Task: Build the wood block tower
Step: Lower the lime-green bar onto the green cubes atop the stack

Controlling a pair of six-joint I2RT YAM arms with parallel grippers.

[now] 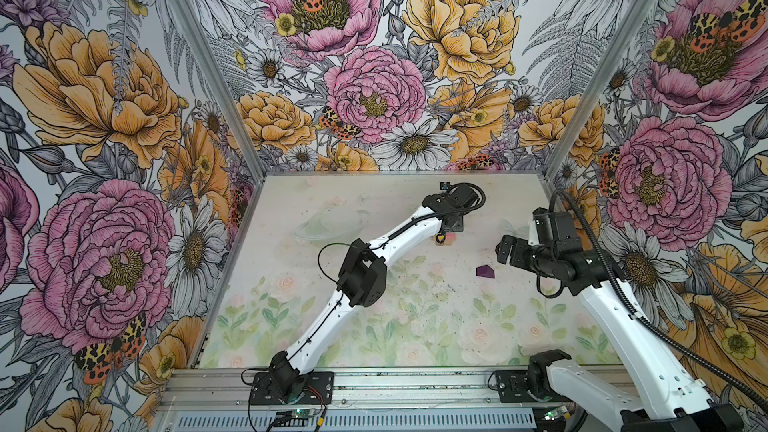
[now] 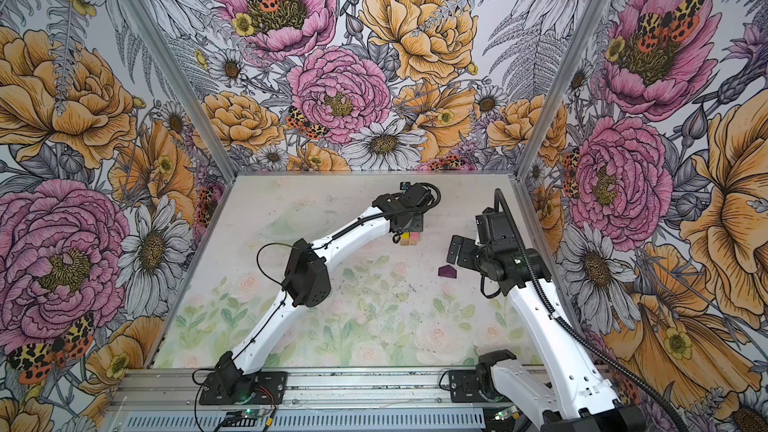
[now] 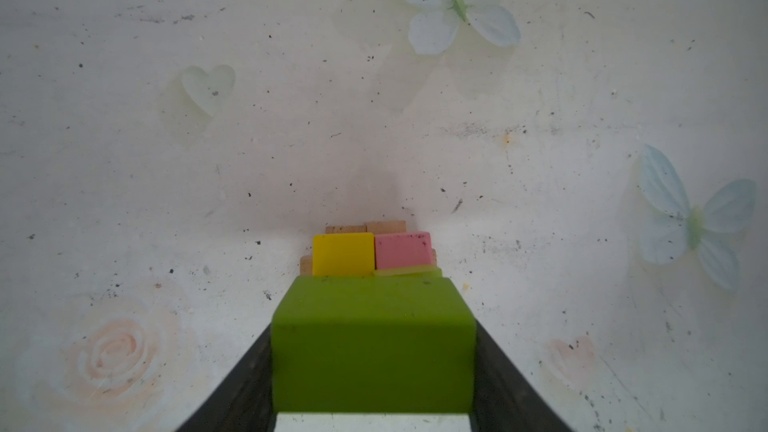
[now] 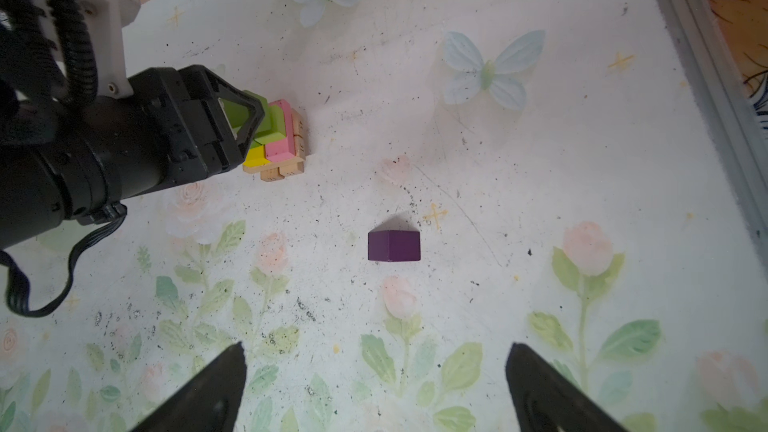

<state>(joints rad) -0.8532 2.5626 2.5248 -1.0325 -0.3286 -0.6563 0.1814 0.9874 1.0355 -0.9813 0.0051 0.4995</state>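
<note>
Tower (image 4: 277, 150) stands toward back of mat (image 4: 582, 184): tan oblongs (image 4: 291, 168) below, yellow oblong (image 3: 343, 254) + pink oblong (image 3: 402, 250) on top. We see L gripper (image 3: 372, 328) clamped on green oblong (image 3: 372, 367) just above it. R gripper (image 4: 376, 349): jaws spread wide, empty, w/ purple peaked piece (image 4: 393, 245) standing apart nearby.

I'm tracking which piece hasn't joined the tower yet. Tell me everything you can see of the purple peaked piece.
The purple peaked piece is a small solid block, dark purple with a matte, painted-wood look. In both top views its front face is five-sided, house-shaped, so it seems to stand upright, peak up. It rests alone on the floral table mat, touching nothing else, apart from the block stack and ahead of the right gripper, whose jaws stand open.
</note>
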